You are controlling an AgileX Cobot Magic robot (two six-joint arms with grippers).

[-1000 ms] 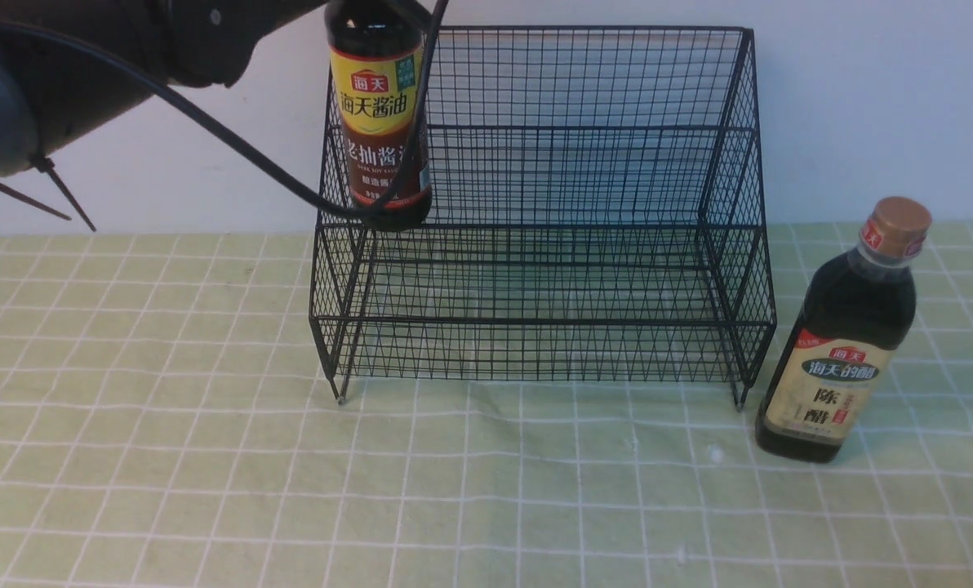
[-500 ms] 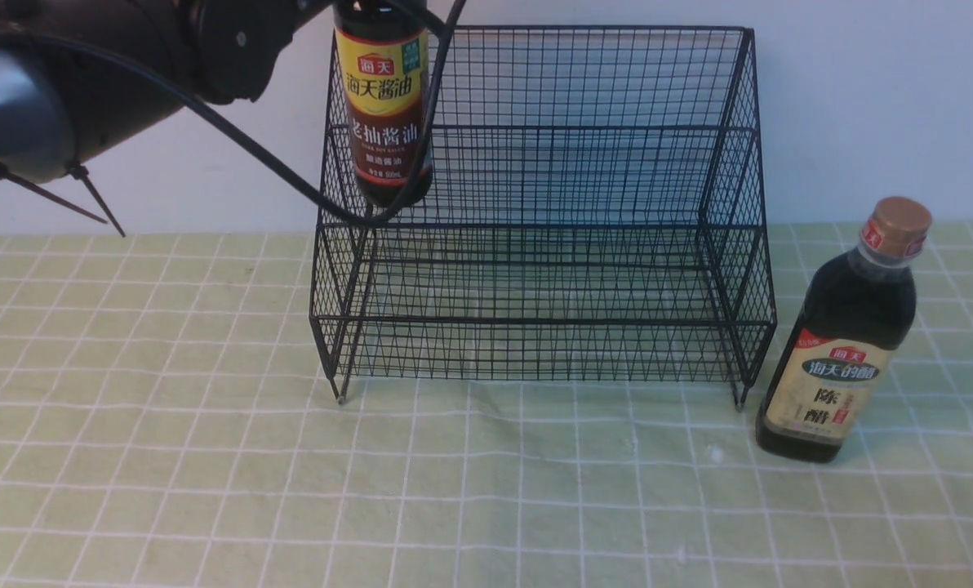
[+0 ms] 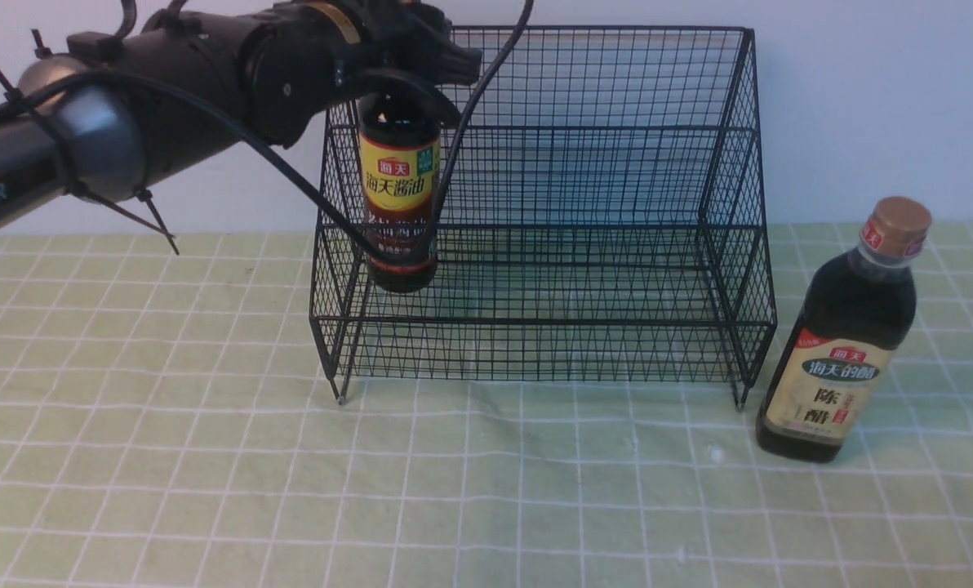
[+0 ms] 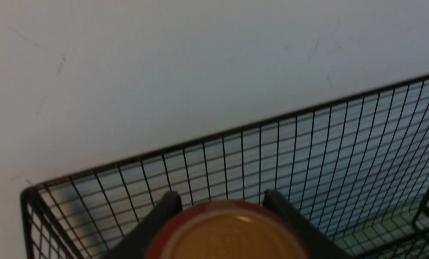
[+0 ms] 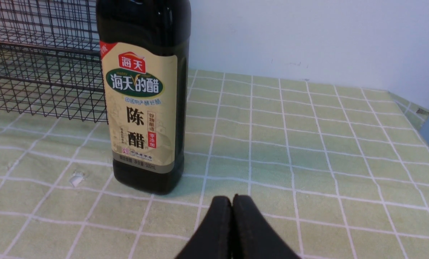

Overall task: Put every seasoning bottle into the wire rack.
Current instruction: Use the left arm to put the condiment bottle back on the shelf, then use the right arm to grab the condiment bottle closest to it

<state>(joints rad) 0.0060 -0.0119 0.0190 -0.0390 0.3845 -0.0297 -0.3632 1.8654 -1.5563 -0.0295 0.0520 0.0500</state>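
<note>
black wire rack (image 3: 731, 163) is standing on the green checked table (image 3: 209, 457) in the front view. the left tool (image 3: 401, 77) is clamping the top of the slim bottle (image 3: 398, 204), which is hanging upright inside the rack's left end; i cannot tell whether its base is touching the wire. the wide bottle (image 3: 846, 343) is standing on the table just right of the rack. from the left wrist, two dark fingers (image 4: 167, 207) are pressing against the red-rimmed cap (image 4: 229, 233). from the right wrist, the right tool (image 5: 232, 203) is sitting pinched fully together, holding nothing, near the wide bottle.
</note>
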